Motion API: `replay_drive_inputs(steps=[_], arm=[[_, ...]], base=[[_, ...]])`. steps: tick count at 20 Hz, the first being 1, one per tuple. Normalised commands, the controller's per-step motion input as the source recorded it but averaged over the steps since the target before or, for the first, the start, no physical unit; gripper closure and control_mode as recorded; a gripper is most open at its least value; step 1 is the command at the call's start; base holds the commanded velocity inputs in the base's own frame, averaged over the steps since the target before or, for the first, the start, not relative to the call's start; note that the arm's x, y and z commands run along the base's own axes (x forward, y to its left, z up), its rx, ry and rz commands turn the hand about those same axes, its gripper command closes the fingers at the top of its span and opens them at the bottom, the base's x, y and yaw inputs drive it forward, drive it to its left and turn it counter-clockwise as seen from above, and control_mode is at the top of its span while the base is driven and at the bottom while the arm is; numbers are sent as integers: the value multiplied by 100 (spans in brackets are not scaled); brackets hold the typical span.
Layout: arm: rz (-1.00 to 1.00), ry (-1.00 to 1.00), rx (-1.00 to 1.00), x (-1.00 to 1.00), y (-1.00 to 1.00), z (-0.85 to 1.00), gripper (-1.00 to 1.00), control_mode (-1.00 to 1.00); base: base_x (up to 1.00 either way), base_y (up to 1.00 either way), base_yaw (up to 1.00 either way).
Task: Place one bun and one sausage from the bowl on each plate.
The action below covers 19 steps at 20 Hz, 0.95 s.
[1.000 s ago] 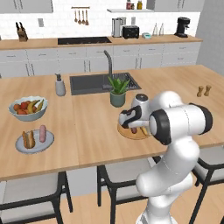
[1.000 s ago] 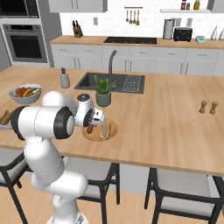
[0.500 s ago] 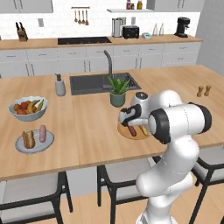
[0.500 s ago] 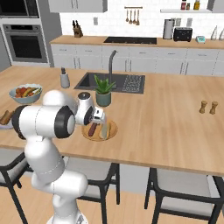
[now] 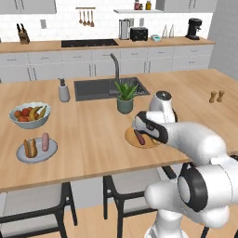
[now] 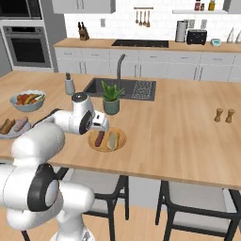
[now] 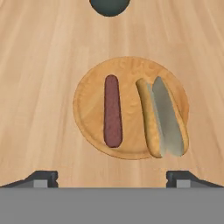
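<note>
A tan wooden plate (image 7: 87, 105) lies on the island counter with a dark red-brown sausage (image 7: 112, 110) and a split golden bun (image 7: 162, 117) side by side on it. My gripper (image 7: 112, 179) hovers just above the plate's near edge, open, nothing between its fingertips (image 7: 41, 178). From the base views the gripper (image 5: 138, 129) (image 6: 100, 128) hangs over this plate (image 5: 131, 139) (image 6: 120, 136), with the sausage (image 6: 99, 138) and bun (image 6: 112, 140) below. A grey-blue plate (image 5: 38, 156) at the left holds a bun (image 5: 30, 148) and a pink sausage (image 5: 45, 142). The bowl is in view.
A potted plant (image 5: 125, 96) stands just behind the tan plate, in front of the sink (image 5: 104, 87). A white fruit bowl (image 5: 29, 115) sits behind the grey-blue plate, a soap dispenser (image 5: 63, 90) by the sink. Salt and pepper shakers (image 6: 224, 115) stand far right. Stools line the counter's near edge.
My gripper has gone from shut to open and has lifted a little off the tan plate. The base and the other things have stayed put.
</note>
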Motion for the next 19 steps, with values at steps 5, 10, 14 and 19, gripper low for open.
replay_drive_inputs(steps=[5,10,14,19], arm=[[0,-1,0,-100,0,96,-100,-100],[0,-5,0,-97,7,96,-100,-100],[0,-8,0,-77,10,100,-100,-100],[0,-8,0,-62,0,93,-100,-100]], base=[[0,0,0],[0,0,0],[0,0,0],[0,0,0]])
